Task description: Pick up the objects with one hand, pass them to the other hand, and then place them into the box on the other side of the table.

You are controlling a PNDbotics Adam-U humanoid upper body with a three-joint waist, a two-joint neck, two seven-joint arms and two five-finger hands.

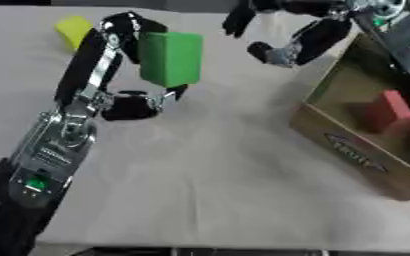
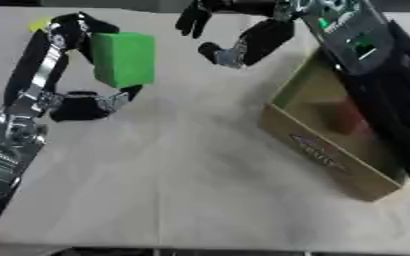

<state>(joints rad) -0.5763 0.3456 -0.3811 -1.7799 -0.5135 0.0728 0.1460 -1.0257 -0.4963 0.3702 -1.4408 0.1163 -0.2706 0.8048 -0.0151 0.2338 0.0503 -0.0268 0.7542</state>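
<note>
A green block (image 1: pixel 171 59) is held upright above the table in my left hand (image 1: pixel 125 102), fingers over its top and thumb under its lower edge. My right hand (image 1: pixel 283 42) hangs open just to the right of the block, not touching it, fingers spread toward it. A cardboard box (image 1: pixel 353 150) stands at the right with a red block (image 1: pixel 389 111) lying inside. A yellow block (image 1: pixel 74 30) lies on the table at the far left, behind my left hand.
The table is covered with a pale cloth (image 1: pixel 208 185). My right forearm (image 2: pixel 357 35) reaches over the far end of the box.
</note>
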